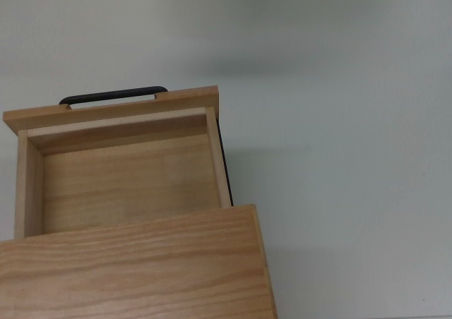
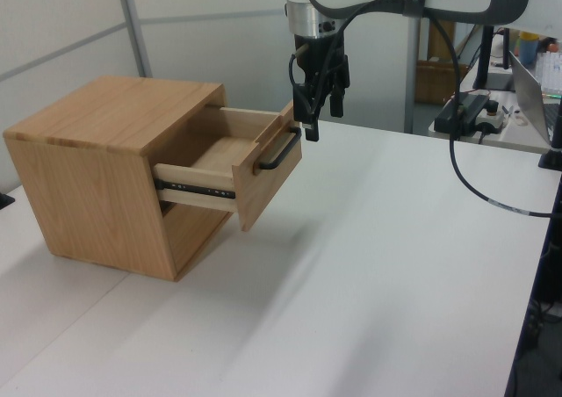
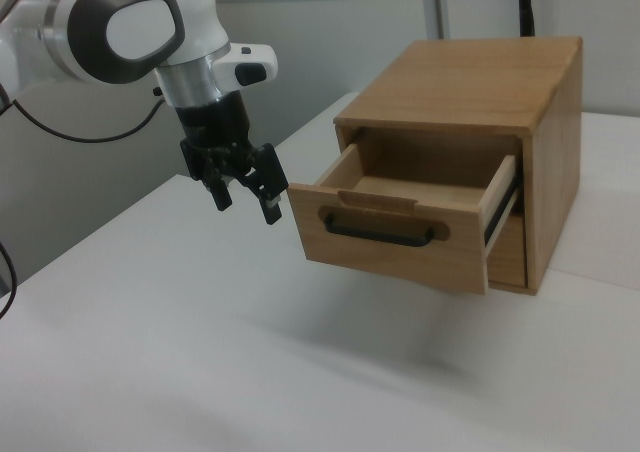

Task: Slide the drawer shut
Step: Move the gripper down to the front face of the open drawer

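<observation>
The drawer (image 1: 120, 185) stands pulled well out of the wooden cabinet (image 2: 105, 169), which sits on the white worktop (image 1: 339, 157). In the top view the cabinet's flat top fills the lower left corner and the open drawer reaches from it toward the far edge, its bare inside showing and its wide front panel at the far end. A thin black bar handle (image 1: 113, 94) sits on the outer face of that panel.

In the left view the cabinet is at the left view's left, and the drawer juts out toward the right, hanging above the worktop on a dark metal runner (image 2: 198, 189) along its side. In the right view the same cabinet is at the right view's right, with the drawer front facing the camera and the handle (image 3: 380, 234) running across the panel.

The arm (image 3: 130, 32) comes in from above, white with dark joints, and its pincer (image 3: 243, 194) points downward just beside the drawer front, on the handle side. In the right view it hangs off the right view's left end of the panel, apart from it, above the worktop. Its two fingers (image 3: 270, 207) are spread with a plain gap between them and nothing is held. In the left view the pincer (image 2: 320, 120) shows close above the far end of the handle; whether it touches the panel there I cannot tell.

Black cables (image 2: 474, 186) trail down from the arm at the left view's right.
</observation>
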Robot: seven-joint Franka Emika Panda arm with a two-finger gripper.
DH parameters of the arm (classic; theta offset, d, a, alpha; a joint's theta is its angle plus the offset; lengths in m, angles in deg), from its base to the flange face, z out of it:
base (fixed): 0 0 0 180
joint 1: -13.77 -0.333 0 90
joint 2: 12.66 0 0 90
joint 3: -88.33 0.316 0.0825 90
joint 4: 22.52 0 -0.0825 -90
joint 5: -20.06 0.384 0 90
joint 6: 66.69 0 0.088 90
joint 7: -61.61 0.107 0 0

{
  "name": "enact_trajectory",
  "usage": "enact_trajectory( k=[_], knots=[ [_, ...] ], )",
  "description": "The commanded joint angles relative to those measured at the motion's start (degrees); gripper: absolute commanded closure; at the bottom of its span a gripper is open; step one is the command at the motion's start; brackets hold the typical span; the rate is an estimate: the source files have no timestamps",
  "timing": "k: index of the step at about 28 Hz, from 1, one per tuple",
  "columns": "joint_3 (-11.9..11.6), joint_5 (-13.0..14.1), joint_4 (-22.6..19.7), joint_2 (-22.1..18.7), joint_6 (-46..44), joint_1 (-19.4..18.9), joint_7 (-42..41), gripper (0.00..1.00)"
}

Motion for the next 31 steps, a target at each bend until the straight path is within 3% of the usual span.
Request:
enact_trajectory(
  k=[1, 23, 31],
  knots=[
    [0.0, 0.9, -0.2, -0.1, -1.0, -0.4, 1.0, 0.99],
    [0.1, 2.4, -0.2, 1.8, -0.7, -0.4, 1.0, 1.0],
    [-0.1, 1.6, -0.1, 7.1, 2.0, -0.6, 1.0, 1.0]
  ],
)
